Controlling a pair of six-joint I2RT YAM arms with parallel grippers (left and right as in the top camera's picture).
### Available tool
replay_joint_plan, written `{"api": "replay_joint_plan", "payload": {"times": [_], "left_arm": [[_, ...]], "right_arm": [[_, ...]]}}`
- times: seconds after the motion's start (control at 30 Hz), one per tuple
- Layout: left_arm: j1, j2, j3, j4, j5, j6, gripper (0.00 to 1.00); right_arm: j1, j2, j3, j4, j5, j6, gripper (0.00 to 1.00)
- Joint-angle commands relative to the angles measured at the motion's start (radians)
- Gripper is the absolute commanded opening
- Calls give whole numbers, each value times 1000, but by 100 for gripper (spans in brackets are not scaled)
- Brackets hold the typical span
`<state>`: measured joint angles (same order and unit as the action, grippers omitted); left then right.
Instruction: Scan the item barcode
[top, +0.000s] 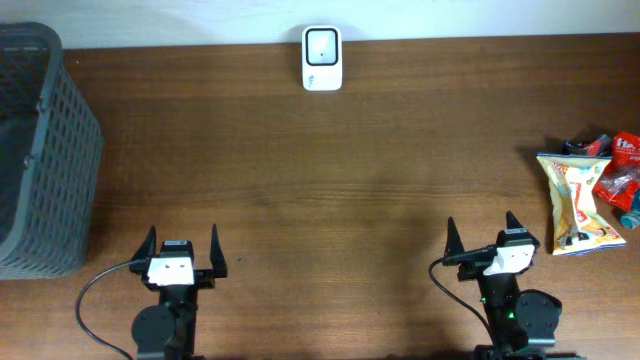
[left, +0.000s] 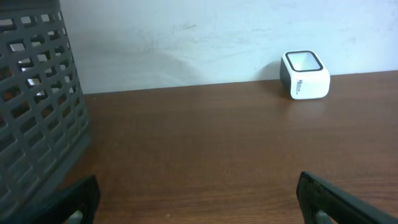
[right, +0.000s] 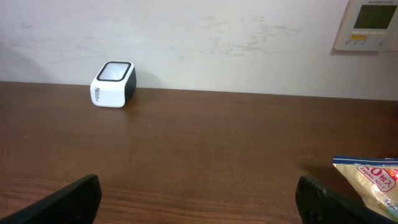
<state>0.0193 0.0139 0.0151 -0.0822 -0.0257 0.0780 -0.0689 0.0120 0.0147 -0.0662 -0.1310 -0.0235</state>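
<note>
I read the wooden table (top: 320, 180) as the work surface. The white scanner (top: 322, 58) stands at its far edge, about midway across, with its window on the top face.

1. The grey mesh basket (top: 40, 150) stands far to the left of the scanner.
2. The left gripper (top: 182, 240) has its jaws spread wide. It holds nothing and touches nothing. It sits well to the near side of the scanner and to its left.
3. The right gripper (top: 481, 225) is equally wide and empty. It sits well to the near side of the scanner and to its right.
4. Both arms are folded low, with fingers pointing toward the scanner's edge of the table.
5. The yellow snack bag (top: 575, 205) lies flat far to the right of the scanner. It is near the right gripper but apart from it.
6. Red packets (top: 620, 165) lie against the bag's far right side.
</note>
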Motion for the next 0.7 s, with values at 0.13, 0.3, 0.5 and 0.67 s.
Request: {"api": "replay_joint_plan", "payload": {"times": [0.13, 0.3, 0.5, 0.67], "left_arm": [[6, -9, -6, 0, -29, -58, 99], [6, -9, -6, 0, -19, -51, 99], [6, -9, -6, 0, -19, -51, 99], [6, -9, -6, 1, -19, -51, 99]], "right_arm": [[-4, -8, -9, -1, 5, 2, 98], [-4, -8, -9, -1, 5, 2, 98], [-4, -8, -9, -1, 5, 2, 98], [-4, -8, -9, -1, 5, 2, 98]]}}
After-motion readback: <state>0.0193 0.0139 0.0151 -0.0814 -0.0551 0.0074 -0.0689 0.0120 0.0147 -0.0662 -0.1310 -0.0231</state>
